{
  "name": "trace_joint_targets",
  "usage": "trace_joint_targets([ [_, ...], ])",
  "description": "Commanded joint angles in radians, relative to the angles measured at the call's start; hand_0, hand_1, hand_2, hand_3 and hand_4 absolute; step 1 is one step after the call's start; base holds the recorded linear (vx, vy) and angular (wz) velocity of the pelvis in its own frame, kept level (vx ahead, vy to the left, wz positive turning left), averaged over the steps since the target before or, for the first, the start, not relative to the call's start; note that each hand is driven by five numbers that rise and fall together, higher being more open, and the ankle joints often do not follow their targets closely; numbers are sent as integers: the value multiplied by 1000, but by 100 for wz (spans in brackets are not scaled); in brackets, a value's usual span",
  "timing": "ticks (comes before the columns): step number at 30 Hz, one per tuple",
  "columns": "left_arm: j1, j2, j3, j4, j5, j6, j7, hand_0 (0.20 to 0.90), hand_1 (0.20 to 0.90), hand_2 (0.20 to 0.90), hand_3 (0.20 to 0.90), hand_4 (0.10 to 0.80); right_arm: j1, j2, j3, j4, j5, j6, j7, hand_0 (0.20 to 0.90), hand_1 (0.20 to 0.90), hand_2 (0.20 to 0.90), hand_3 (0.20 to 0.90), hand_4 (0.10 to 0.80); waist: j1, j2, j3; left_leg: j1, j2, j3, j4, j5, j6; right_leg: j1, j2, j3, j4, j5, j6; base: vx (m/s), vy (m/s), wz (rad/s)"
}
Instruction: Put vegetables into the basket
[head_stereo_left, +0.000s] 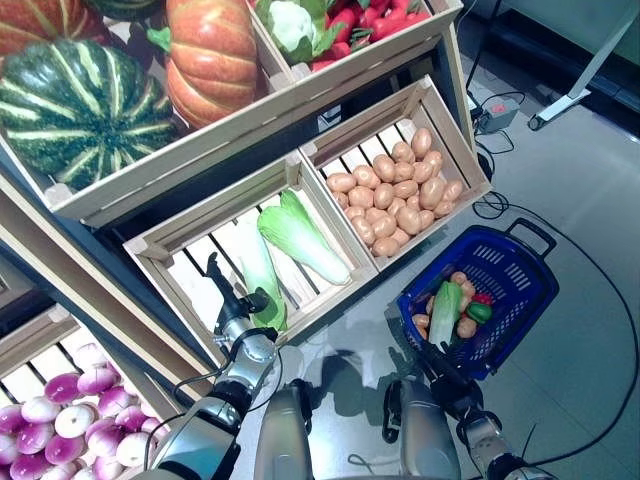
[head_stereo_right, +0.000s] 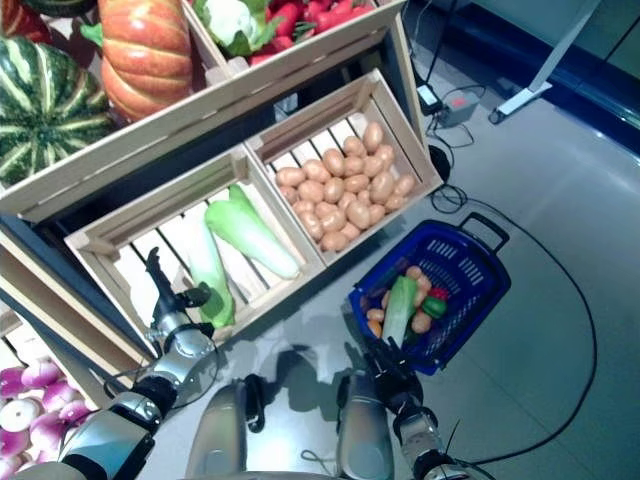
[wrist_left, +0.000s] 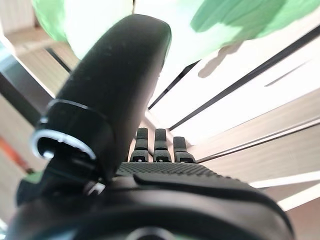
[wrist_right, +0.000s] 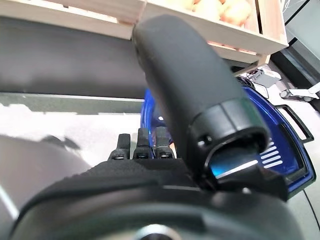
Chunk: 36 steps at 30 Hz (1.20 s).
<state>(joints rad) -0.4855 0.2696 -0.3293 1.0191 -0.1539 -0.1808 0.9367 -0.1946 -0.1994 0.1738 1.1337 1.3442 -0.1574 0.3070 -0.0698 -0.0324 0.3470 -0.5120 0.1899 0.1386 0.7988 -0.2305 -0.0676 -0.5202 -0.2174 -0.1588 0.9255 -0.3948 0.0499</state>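
Note:
A blue basket (head_stereo_left: 548, 290) stands on the floor at the right, holding a pale green vegetable (head_stereo_left: 446, 312), small potatoes, a green pepper and something red. Two napa cabbages lie in the slatted wooden crate (head_stereo_left: 160, 245): one (head_stereo_left: 305, 240) near its middle, one (head_stereo_left: 260, 272) closer to me. My left hand (head_stereo_left: 232, 310) is inside this crate, open, fingers straight, its thumb (wrist_left: 110, 90) right beside the nearer cabbage (wrist_left: 165, 30). Low down, my right hand (head_stereo_right: 385, 385) sits open at the basket's near rim (wrist_right: 147, 112), holding nothing.
A crate of potatoes (head_stereo_left: 400, 190) sits right of the cabbage crate. The upper shelf carries a striped green squash (head_stereo_left: 80, 105), an orange pumpkin (head_stereo_left: 210, 55), cauliflower and red peppers. Purple onions (head_stereo_left: 60, 410) fill a low crate at left. A power strip (head_stereo_left: 497, 112) and cables lie on the floor.

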Motion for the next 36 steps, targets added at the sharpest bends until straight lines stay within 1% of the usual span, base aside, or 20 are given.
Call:
trace_joint_targets([
  [1, -101, 44, 5, -14, -24, -93, 40, 900, 900, 900, 900, 800, 22, -27, -3, -46, 24, -22, 62, 900, 900, 900, 900, 800, -14, 16, -27, 21, 26, -20, 64, -95, -2, 5, -59, 49, -3, 72, 20, -51, -14, -8],
  [3, -108, 42, 12, -22, -33, -88, 46, 900, 900, 900, 900, 800, 25, -27, -4, -35, 22, -22, 69, 900, 900, 900, 900, 800, -16, 16, -24, 3, 28, -24, 89, -104, 1, -11, -59, 54, 13, 65, 20, -44, -14, -1],
  [6, -111, 40, 20, -36, -82, -60, 27, 900, 900, 900, 900, 800, 32, -27, -9, -33, 14, -19, 74, 900, 900, 900, 900, 800, -19, 17, -21, -26, 26, -35, 115, -112, 4, -39, -59, 63, 34, 59, 23, -36, -18, 2],
  [8, -112, 36, 21, -33, -96, -59, 27, 900, 900, 900, 900, 800, 29, -26, -7, -38, 12, -19, 68, 900, 900, 900, 900, 800, -21, 15, -18, -41, 26, -39, 130, -116, 3, -56, -57, 67, 47, 58, 24, -30, -11, 3],
  [12, -128, 33, 14, -31, -136, -58, -34, 900, 900, 900, 900, 800, 20, -30, -2, -47, 9, -15, 59, 900, 900, 900, 900, 800, -27, 11, -15, -74, 31, -46, 161, -124, 2, -90, -54, 75, 71, 54, 26, -8, -3, 0],
  [15, -147, 39, 5, -41, -142, -52, -54, 900, 900, 900, 900, 800, 14, -31, 3, -55, -2, -16, 43, 900, 900, 900, 900, 800, -29, 8, -14, -94, 33, -51, 178, -129, 4, -110, -53, 79, 84, 50, 27, -4, -6, -1],
  [21, -151, 48, -12, -79, -164, -9, -76, 900, 900, 900, 900, 800, 10, -35, 1, -70, -15, -4, 28, 900, 900, 900, 900, 800, -30, 10, -12, -130, 37, -59, 196, -130, 4, -145, -49, 88, 97, 51, 32, -15, -8, -3],
  [24, -159, 55, -12, -72, -203, 4, -121, 900, 900, 900, 900, 800, 3, -38, 2, -70, -9, -2, 29, 900, 900, 900, 900, 800, -32, 9, -9, -143, 40, -59, 203, -130, 3, -158, -48, 89, 104, 51, 34, -10, -5, -2],
  [26, -178, 64, -18, -59, -206, 15, -135, 900, 900, 900, 900, 800, -6, -42, 5, -77, -11, 3, 30, 900, 900, 900, 900, 800, -37, 7, -5, -165, 46, -61, 225, -135, 0, -179, -46, 93, 121, 46, 35, -10, -13, -5],
  [27, -190, 69, -21, -49, -218, 27, -150, 900, 900, 900, 900, 800, -9, -44, 6, -76, -9, 2, 30, 900, 900, 900, 900, 800, -40, 6, -1, -166, 49, -65, 254, -170, -7, -178, -48, 98, 147, 14, 43, 30, -5, -3],
  [32, -232, 96, -27, 8, -233, 55, -182, 900, 900, 900, 900, 800, -22, -53, 4, -71, 6, 5, 29, 900, 900, 900, 900, 800, -52, 4, -1, -195, 55, -71, 282, -181, -8, -208, -46, 105, 172, 4, 43, 2, -1, -2],
  [34, -269, 132, -15, 64, -296, 69, -218, 900, 900, 900, 900, 800, -28, -66, -3, -68, 8, 12, 30, 900, 900, 900, 900, 800, -65, 1, 1, -220, 61, -75, 312, -190, -10, -231, -44, 112, 194, -4, 41, 0, 14, -4],
  [36, -285, 147, -5, 88, -321, 70, -229, 900, 900, 900, 900, 800, -30, -72, -5, -66, 10, 16, 34, 900, 900, 900, 900, 800, -71, 1, 1, -232, 63, -76, 327, -195, -10, -242, -44, 115, 205, -8, 40, 9, 19, -6],
])
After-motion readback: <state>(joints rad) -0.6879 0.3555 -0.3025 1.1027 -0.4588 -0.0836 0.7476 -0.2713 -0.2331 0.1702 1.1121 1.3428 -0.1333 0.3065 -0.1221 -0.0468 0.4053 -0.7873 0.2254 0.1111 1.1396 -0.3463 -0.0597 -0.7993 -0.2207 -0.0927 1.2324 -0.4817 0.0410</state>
